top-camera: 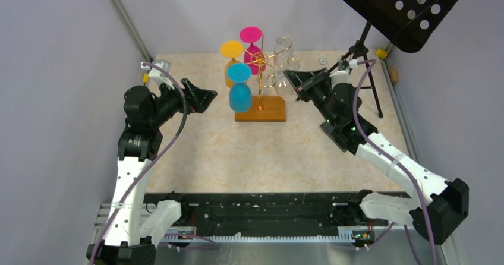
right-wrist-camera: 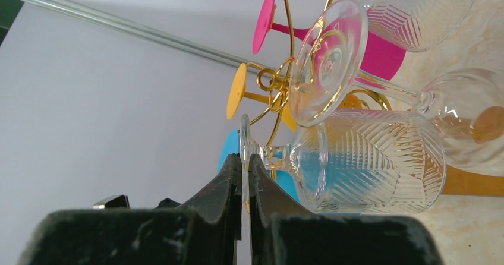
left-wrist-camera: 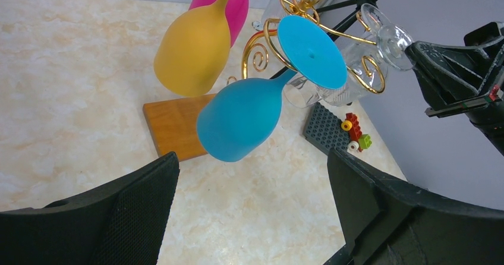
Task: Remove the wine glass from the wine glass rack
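Your right gripper [right-wrist-camera: 245,161] pinches the thin foot of the clear patterned wine glass [right-wrist-camera: 368,161] — it hangs bowl-down at the right side of the gold wine glass rack [top-camera: 260,109]. Your left gripper [top-camera: 209,97] stands spread wide and empty — near the blue glass [top-camera: 240,95], not touching it

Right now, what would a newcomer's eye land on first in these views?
The gold rack mid-table holds a blue glass, a yellow glass and a pink glass upside down. The right gripper is shut on the foot of a clear glass; the left gripper stands open facing the blue glass.
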Robot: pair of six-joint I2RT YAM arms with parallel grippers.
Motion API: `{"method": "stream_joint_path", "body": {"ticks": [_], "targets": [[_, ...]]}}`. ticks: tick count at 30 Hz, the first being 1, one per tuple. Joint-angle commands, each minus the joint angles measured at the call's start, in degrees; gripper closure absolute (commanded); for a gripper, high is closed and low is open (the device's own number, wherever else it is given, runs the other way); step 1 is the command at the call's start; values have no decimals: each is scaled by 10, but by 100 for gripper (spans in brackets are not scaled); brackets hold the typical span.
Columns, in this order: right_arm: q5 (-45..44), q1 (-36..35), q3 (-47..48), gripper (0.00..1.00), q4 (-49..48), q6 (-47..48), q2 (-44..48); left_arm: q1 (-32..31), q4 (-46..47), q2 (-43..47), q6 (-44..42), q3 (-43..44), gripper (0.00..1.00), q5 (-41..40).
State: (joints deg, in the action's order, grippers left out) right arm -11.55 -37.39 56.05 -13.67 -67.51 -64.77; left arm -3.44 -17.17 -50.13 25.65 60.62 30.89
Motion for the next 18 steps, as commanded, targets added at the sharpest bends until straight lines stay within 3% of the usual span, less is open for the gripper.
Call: {"method": "stream_joint_path", "body": {"ticks": [1,6,18], "targets": [[-6,-7,4,100,-85,-22,60,-2,27,-2,14,0,2,19],[5,-7,-11,100,-68,-34,87,-2,35,-7,25,0,2,37],[51,-6,-41,100,9,-20,186,-2,89,-13,75,-5,1,164]]}}
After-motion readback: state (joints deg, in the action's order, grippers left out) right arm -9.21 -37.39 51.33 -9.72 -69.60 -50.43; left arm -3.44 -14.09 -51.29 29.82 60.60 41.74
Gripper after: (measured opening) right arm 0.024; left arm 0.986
